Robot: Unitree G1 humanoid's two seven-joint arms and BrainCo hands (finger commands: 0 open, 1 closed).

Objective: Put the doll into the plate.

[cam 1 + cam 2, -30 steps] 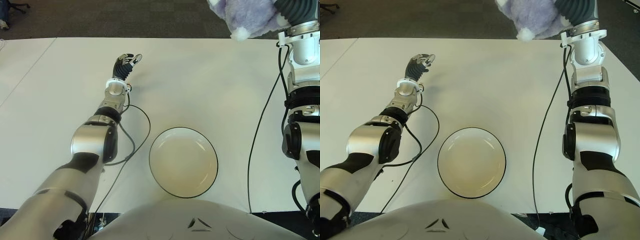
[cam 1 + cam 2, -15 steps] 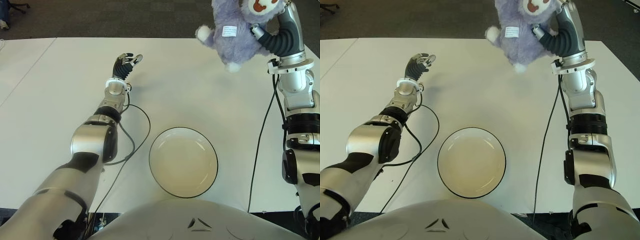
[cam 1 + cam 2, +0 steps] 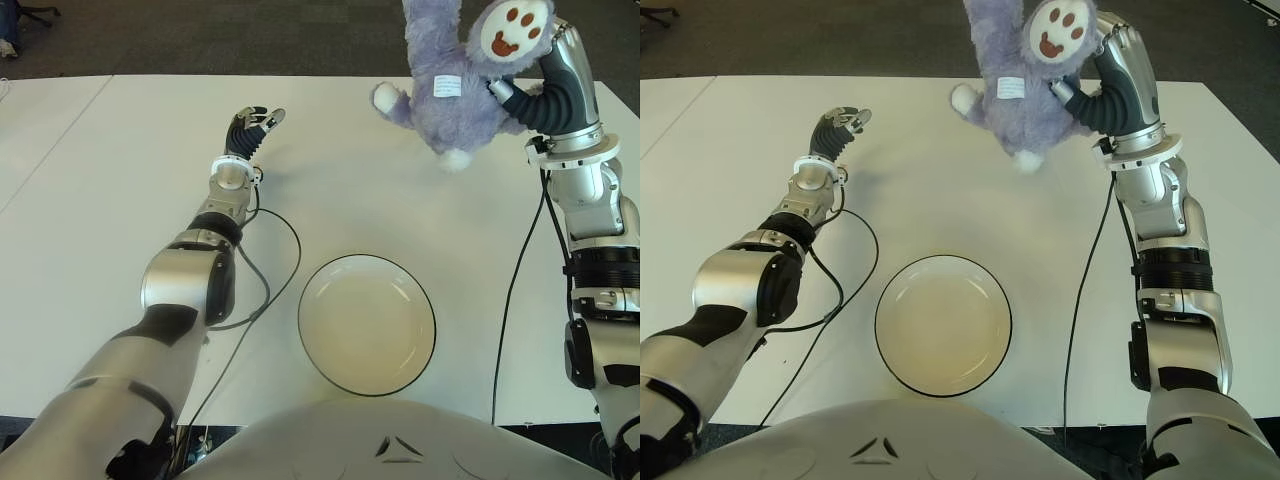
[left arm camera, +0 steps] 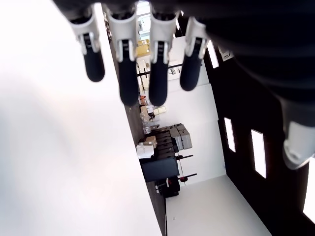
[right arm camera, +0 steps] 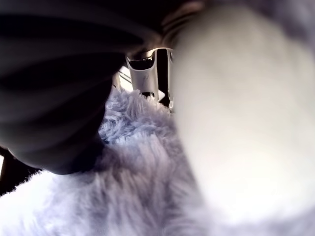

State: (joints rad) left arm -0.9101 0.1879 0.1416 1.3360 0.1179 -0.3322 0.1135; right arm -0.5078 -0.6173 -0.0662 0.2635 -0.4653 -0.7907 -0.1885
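Note:
A fluffy lavender doll (image 3: 455,90) with white paws and a white label hangs in the air over the far right of the white table (image 3: 400,180). My right hand (image 3: 545,85) is shut on it, and lavender fur (image 5: 128,187) fills the right wrist view. The white plate (image 3: 367,324) with a dark rim sits near the table's front edge, well nearer to me than the doll and slightly left of it. It holds nothing. My left hand (image 3: 255,125) shows over the far left of the table, with its fingers (image 4: 128,54) partly curled and nothing in them.
A black cable (image 3: 262,290) loops on the table left of the plate. Another cable (image 3: 512,300) hangs along my right arm. Dark floor lies beyond the table's far edge.
My right hand has come down and leftward with the doll, bringing it from the top edge into fuller view. The left arm and plate have not moved.

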